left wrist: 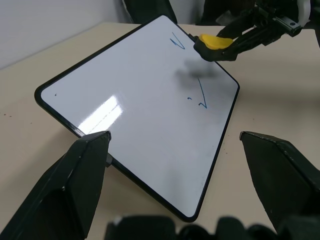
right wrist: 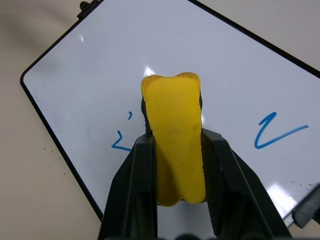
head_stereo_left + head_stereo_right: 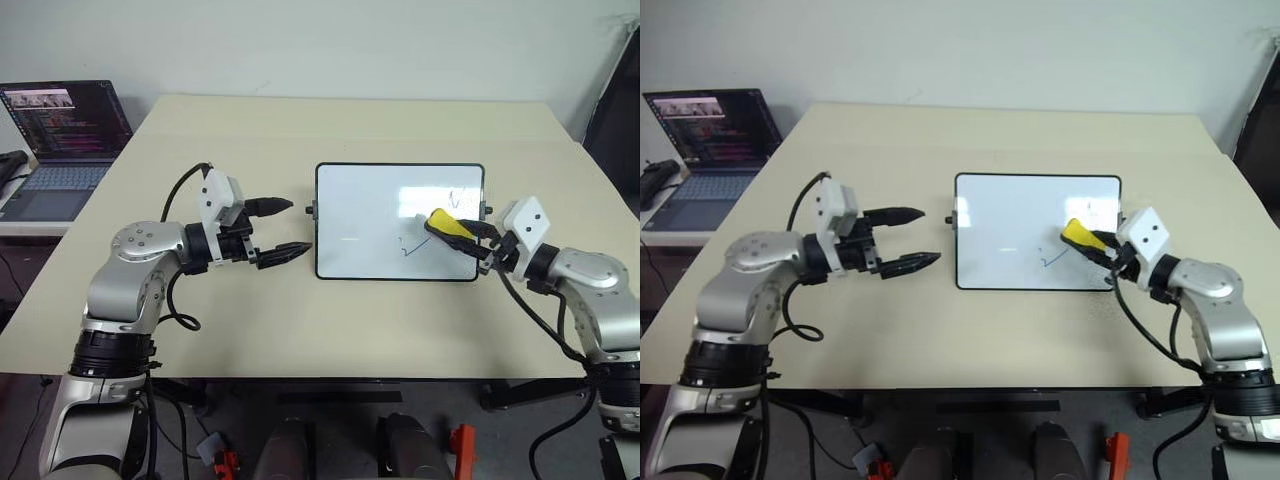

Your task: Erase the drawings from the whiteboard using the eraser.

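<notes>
one whiteboard [image 3: 370,215], one eraser [image 3: 449,224] — two drawings [image 2: 277,132]

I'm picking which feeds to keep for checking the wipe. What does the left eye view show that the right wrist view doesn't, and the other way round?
Left eye view: the whole whiteboard on the table, the left gripper with jaws open beside the board's left edge, and a laptop off to the left.

Right wrist view: up close, the jaws pinching the eraser's sides, and a tiny blue tick by the lower mark.

Both: the right gripper holding the yellow eraser over the board, and blue drawings left unerased.
</notes>
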Robot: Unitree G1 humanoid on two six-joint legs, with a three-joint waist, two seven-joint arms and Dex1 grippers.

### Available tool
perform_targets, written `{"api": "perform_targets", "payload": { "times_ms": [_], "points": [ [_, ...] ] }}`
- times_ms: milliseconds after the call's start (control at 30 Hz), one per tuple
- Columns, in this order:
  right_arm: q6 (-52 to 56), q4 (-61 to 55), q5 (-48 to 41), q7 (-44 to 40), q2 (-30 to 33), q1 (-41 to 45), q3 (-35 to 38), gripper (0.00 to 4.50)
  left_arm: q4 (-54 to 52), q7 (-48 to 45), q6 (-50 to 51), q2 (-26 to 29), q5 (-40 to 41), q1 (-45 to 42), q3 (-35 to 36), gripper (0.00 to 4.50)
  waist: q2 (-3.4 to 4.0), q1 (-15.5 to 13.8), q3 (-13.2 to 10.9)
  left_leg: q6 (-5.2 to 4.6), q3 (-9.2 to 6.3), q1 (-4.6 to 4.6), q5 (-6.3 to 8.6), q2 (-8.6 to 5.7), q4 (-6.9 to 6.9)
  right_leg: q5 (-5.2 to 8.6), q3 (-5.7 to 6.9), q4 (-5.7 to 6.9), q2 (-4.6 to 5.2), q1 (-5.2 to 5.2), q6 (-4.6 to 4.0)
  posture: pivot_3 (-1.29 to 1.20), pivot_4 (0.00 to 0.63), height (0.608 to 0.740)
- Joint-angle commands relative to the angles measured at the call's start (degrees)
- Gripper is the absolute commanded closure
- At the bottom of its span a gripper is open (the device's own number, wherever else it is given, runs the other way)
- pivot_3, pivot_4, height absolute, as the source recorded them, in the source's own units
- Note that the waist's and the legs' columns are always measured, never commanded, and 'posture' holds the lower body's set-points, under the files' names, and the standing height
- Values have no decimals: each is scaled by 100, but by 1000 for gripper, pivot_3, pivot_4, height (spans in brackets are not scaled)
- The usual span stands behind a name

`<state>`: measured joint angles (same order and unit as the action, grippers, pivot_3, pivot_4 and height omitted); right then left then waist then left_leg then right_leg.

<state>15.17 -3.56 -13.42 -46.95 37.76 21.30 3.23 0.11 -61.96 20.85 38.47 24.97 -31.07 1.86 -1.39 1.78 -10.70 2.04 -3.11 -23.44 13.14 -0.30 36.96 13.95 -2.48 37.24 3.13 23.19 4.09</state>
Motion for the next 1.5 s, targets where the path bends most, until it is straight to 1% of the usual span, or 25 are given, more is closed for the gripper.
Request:
{"api": "perform_targets", "payload": {
  "times_ms": [33,233,433,700,933,1067,1133,1267,1300,1400,1500],
  "points": [
    [-194,-160,46,122,-150,68,-63,3643,-158,-15,-45,0,21,-56,21,0,0,0,0,0,0,0,0,0,0,0,0,1,0,0,0,0,150,740],
    [-397,-3,258,226,-360,213,-305,3643,-200,-1,-28,-15,34,-10,18,0,0,1,0,0,0,0,0,-1,0,0,0,1,0,0,0,0,150,740],
    [-597,247,468,318,-382,281,-367,3643,-164,-22,-14,10,35,-86,20,0,0,0,0,0,0,1,0,-1,0,0,0,2,0,0,0,0,150,740],
    [-994,981,986,634,-374,521,-438,3643,-219,-12,-1,28,37,-43,30,0,0,2,0,0,1,2,0,-1,0,0,-1,3,0,0,-1,0,150,740],
    [-1091,1462,1350,818,-559,632,-740,3643,-280,13,15,55,45,11,63,0,0,18,1,0,3,6,0,0,1,-1,-3,8,0,0,-2,0,150,740],
    [-900,1640,1349,892,-924,566,-934,3644,-323,43,34,57,59,43,82,0,-5,82,4,1,15,41,-1,1,1,0,-15,29,-2,-21,-6,0,150,740],
    [-878,1758,1371,878,-1083,507,-1033,3644,-348,54,41,54,69,66,93,0,-4,124,4,1,12,79,-1,5,0,6,-14,36,-6,-57,-14,0,150,740],
    [-1006,1918,1687,783,-1280,367,-1538,3645,-374,56,54,56,80,104,108,0,-7,150,6,1,11,157,-1,11,-2,36,-12,37,-9,-125,-12,0,150,740],
    [-1021,1905,1723,778,-1345,342,-1630,3645,-375,57,58,54,79,105,108,0,-12,154,8,0,10,171,-1,12,-2,49,-11,37,-9,-138,-32,0,150,740],
    [-989,1871,1738,834,-1509,331,-1732,3646,-366,65,71,41,70,78,101,0,-19,167,12,-1,10,199,-2,17,-2,53,-11,44,-11,-159,-38,0,150,740],
    [-956,1865,1730,890,-1505,364,-1691,3647,-370,66,83,39,76,72,104,0,-19,161,13,-4,8,207,-4,17,-1,51,-11,45,-12,-169,-40,0,150,740]
  ]
}}
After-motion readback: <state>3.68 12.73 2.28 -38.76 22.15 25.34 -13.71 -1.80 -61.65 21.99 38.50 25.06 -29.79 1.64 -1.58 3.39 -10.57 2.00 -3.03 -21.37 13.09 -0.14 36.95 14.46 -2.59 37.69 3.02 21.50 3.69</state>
